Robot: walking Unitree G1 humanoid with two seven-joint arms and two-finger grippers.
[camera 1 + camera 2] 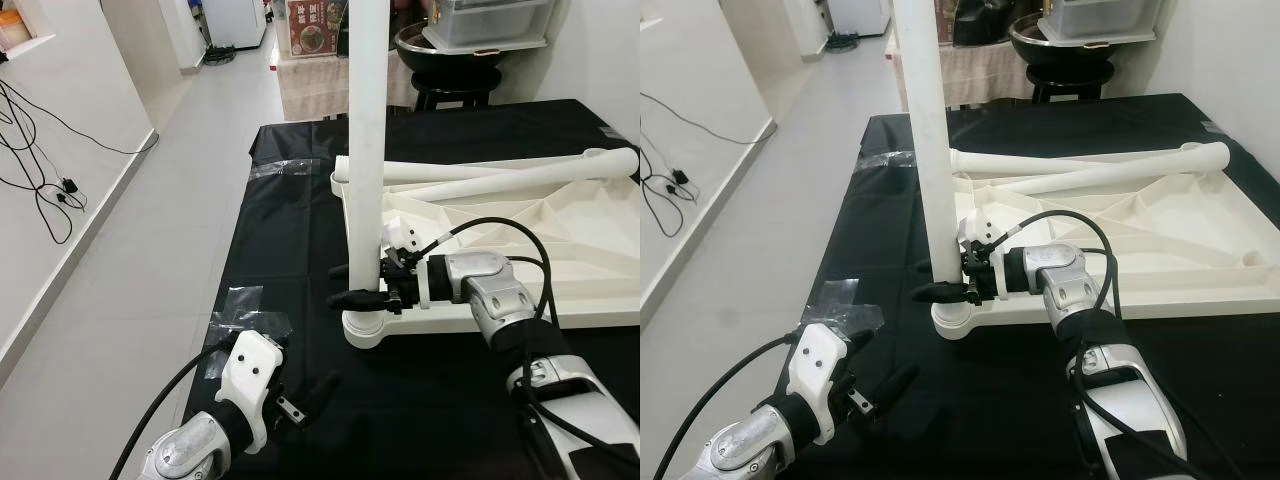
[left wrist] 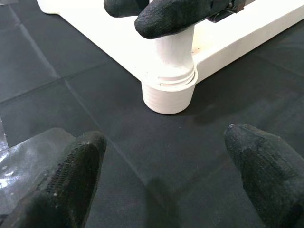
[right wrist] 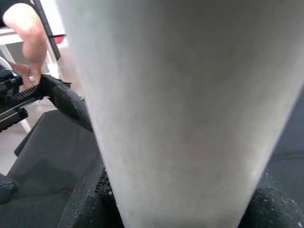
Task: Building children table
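A white children's table top (image 1: 570,250) lies upside down on a black mat (image 1: 290,240). One white leg (image 1: 367,150) stands upright in its near corner socket (image 1: 365,330). My right gripper (image 1: 345,285) is shut on this leg just above the socket, one black finger (image 3: 66,102) on each side of the leg (image 3: 190,95). Two more legs (image 1: 520,175) lie across the table top. My left gripper (image 2: 166,180) hovers open low over the mat, a short way in front of the socket (image 2: 168,95), with nothing between its fingers (image 2: 71,175).
Scraps of clear plastic wrap (image 1: 245,305) lie on the mat near its left edge, another (image 1: 285,168) farther back. A black stool with a bowl and a plastic box (image 1: 460,50) stands behind. Cables (image 1: 40,180) hang against the wall at left. A person's leg (image 3: 23,28) is nearby.
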